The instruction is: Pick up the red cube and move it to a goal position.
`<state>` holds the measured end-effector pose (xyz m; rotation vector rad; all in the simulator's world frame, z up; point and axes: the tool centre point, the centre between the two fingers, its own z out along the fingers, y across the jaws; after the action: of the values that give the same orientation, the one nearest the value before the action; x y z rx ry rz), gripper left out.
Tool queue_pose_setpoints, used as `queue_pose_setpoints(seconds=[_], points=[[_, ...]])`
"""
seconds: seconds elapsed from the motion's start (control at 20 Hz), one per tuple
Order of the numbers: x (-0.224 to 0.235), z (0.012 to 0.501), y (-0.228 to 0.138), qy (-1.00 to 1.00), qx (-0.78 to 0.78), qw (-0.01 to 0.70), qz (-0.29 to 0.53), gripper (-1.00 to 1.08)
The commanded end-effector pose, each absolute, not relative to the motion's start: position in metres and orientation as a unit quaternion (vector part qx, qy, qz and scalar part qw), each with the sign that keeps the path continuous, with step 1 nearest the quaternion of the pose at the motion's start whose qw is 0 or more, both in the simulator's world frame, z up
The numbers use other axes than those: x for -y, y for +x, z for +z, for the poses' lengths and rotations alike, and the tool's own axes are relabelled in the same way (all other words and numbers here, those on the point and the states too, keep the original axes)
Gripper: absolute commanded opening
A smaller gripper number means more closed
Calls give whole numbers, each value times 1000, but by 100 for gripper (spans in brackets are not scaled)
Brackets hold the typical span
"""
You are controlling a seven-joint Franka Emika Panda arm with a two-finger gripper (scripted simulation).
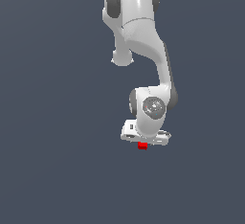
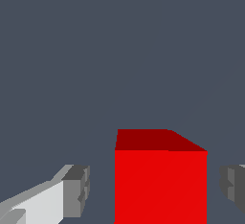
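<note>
In your wrist view, the gripper [image 2: 153,189] stands wide, its fingers [image 2: 76,189] clear of the red cube [image 2: 160,180] on both sides, at 9 and 3 o'clock. The cube sits squarely between them; beyond it lies only the bare grey floor [image 2: 119,50].

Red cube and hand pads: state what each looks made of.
Red cube: a simulator render, flat, matte, uniform red, no grain or marks; material open, perhaps plastic. Hand: its pads are matte grey with ridged faces, rubber-like; the finger body looks smooth white plastic or painted metal.
</note>
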<state>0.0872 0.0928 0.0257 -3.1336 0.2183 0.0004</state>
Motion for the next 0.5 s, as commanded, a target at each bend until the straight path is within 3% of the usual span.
queue_pose_setpoints(seconds=[0.0,0.15,0.2,0.45], points=[[-94,23,90,-997,-71,0,0,100],[-95,22,91,-997,-72,0,0,100],[-95,22,91,-997,-72,0,0,-100],[-95,22,91,-997,-72,0,0,-100]])
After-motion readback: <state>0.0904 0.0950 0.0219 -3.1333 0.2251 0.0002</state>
